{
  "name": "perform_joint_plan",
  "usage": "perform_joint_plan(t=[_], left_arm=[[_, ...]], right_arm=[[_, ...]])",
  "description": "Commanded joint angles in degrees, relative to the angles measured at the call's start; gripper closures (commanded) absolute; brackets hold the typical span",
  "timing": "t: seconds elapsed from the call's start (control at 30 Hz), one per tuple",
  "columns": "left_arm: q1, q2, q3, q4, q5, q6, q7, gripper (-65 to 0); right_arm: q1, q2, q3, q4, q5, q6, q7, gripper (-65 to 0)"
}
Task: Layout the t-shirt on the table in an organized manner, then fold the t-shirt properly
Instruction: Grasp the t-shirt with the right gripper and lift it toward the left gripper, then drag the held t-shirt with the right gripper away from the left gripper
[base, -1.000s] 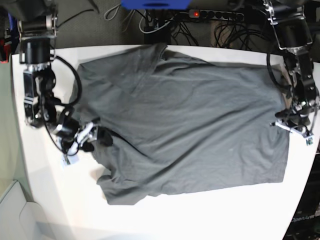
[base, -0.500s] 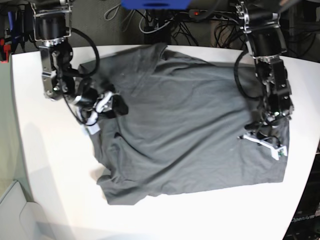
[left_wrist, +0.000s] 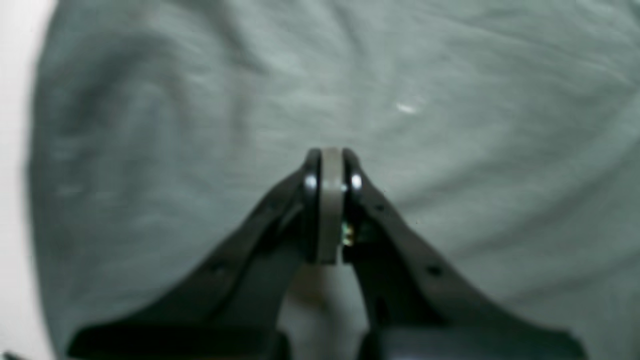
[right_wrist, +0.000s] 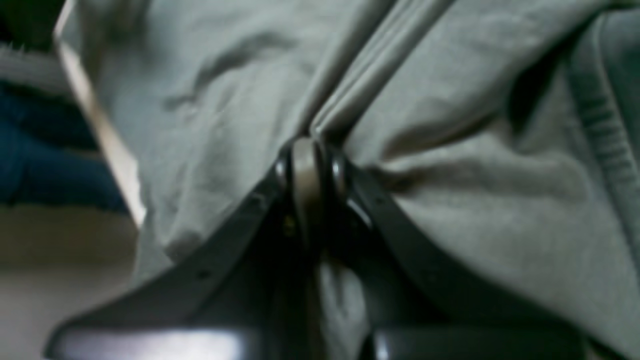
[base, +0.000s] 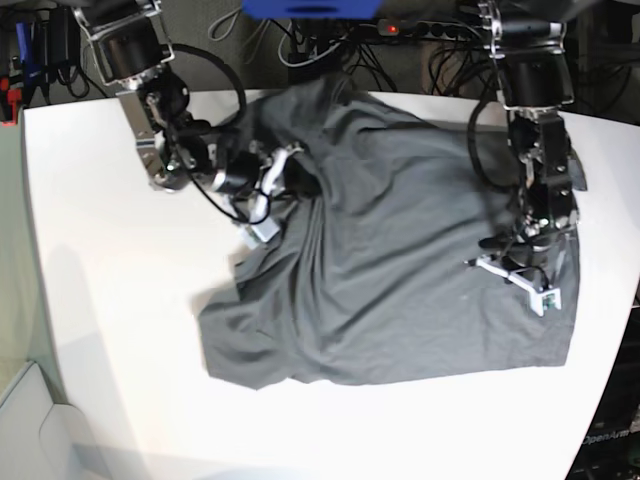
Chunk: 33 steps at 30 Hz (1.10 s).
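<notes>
Right claw (right_wrist: 310, 165) pinches shirt (base: 400, 250) fold, likely shoulder | left claw (left_wrist: 330, 190) closed, empty, on shirt's opposite side.

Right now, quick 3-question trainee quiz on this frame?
1. True or false: the right gripper is shut on a fold of the shirt.
2. The left gripper is: A) open above bare table B) shut, above the shirt C) holding a sleeve.
3. Fill in: the shirt lies on a white ___.

Key: 1 true; 2 B; 3 table.
</notes>
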Motion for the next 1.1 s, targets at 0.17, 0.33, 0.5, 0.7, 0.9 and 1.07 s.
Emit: perform_joint_plan(t=[0.17, 0.33, 0.5, 0.7, 0.9, 1.07], left_arm=[[0.1, -4.05, -1.26, -0.32, -0.47, -0.21, -1.18, -0.1], [0.18, -4.4, -5.13, -1.03, -0.47, -0.3, -1.18, -0.1], [-0.08, -4.4, -6.18, -0.06, -0.47, -0.3, -0.66, -0.1], [-0.43, -1.5, -5.83, 8.56, -0.91, -0.3, -0.57, -0.1], [-4.39, 5.89, -5.13, 9.79, -1.17, -0.3, -0.48, -0.1], [-5.09, 6.33, -0.47, 7.06, -1.17, 0.14, -0.83, -0.1]], right_arm=[[-1.37, 1.54, 0.25, 0.58, -0.94, 0.16, -1.57, 0.0], [-2.08, 4.36, 0.43, 9.19, -0.77, 0.16, -1.75, 0.0], [-1.81, 5.67, 6.85, 18.69, -0.77, 0.16, -7.46, 0.0], [4.69, 5.59, 15.02, 16.4, -0.94, 0.16, -10.8, 0.0], [12.08, 5.76, 15.38, 12.62, -1.03, 0.34, -10.8, -4.5], [12.25, 5.5, 15.38, 12.71, -0.86, 0.34, -10.89, -4.8]])
